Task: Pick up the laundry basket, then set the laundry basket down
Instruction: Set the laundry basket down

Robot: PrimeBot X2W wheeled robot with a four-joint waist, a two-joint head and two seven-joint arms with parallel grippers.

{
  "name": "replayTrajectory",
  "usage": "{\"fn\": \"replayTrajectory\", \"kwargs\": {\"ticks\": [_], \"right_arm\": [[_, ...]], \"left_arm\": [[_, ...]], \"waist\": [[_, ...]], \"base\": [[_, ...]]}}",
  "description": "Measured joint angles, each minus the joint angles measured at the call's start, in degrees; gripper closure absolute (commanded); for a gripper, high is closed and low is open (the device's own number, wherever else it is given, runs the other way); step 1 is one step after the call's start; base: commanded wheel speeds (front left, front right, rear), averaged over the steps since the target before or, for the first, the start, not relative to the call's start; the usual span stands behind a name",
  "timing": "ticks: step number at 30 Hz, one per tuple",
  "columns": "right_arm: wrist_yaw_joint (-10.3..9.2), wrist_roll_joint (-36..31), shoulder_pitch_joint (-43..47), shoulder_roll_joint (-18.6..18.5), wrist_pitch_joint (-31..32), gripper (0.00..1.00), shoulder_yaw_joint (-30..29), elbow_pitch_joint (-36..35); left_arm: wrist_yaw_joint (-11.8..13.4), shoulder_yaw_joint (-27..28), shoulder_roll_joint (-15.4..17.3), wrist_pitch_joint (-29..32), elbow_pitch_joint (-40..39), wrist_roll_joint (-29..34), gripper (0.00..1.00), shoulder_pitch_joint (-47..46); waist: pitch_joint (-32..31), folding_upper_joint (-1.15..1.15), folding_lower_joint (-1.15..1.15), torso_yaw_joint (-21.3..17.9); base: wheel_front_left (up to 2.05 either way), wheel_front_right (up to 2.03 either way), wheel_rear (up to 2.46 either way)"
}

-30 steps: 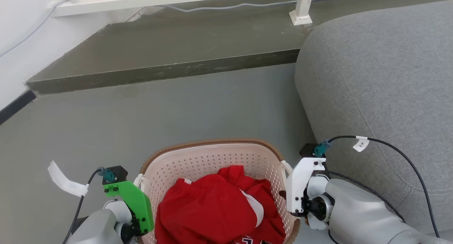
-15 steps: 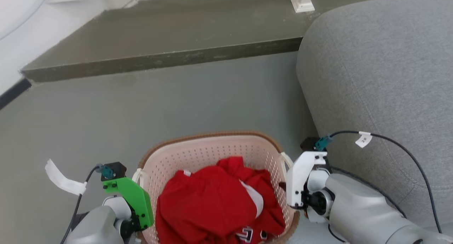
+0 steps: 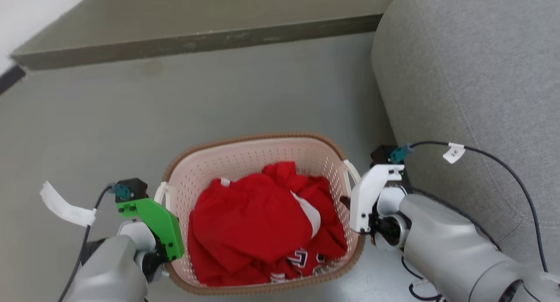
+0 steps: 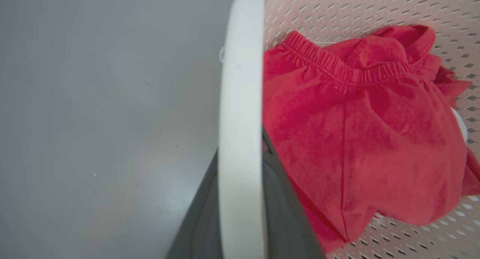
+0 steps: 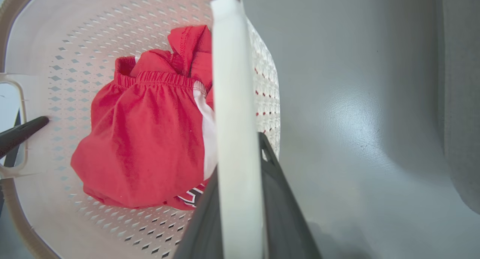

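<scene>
The laundry basket [image 3: 258, 151] is cream with perforated walls and a brown woven-look rim. Red clothing [image 3: 258, 219] is bundled inside it. It sits low in the head view between my two arms. My left gripper [image 3: 162, 198] is shut on the white left handle [image 4: 240, 101], with one dark finger on each side of the bar. My right gripper [image 3: 350, 199] is shut the same way on the white right handle [image 5: 232, 82]. My left gripper's finger [image 5: 22, 133] pokes through the far handle in the right wrist view. Whether the basket's base touches the floor is hidden.
A grey sofa [image 3: 472, 96] bulges in on the right, close beside my right forearm. A raised dark step [image 3: 197, 39] crosses the far side, with a white wall and black skirting [image 3: 8, 76] at the far left. Grey floor [image 3: 109, 118] stretches ahead and to the left.
The camera has tilted down, so the step and sofa slid up the picture and the basket's whole rim now shows. Both grippers keep the same hold on the handles.
</scene>
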Motion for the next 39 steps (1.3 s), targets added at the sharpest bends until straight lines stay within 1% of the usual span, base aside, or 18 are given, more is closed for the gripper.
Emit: {"fn": "replayTrajectory", "kwargs": {"ticks": [13,25,39], "right_arm": [[-0.01,-0.63,-5.71,-0.03,-3.80,1.00,-0.01,-0.30],[-0.07,-0.70,-10.03,-0.09,-7.58,1.00,-0.82,-0.35],[-0.41,-0.73,-15.86,-0.11,-10.38,1.00,-1.21,-0.34]], "left_arm": [[-0.01,0.51,1.22,-3.93,-1.52,0.01,1.00,-4.31],[-0.01,1.00,1.77,-5.75,-2.10,0.10,1.00,-8.89],[-0.01,1.48,2.66,-8.02,-3.04,0.69,1.00,-14.51]], "waist": [[6.33,0.00,0.00,0.28],[12.89,0.00,0.00,0.68],[21.86,0.00,0.01,1.27]], "base": [[0.00,0.00,0.00],[0.00,0.00,0.00],[0.00,0.00,0.00]]}}
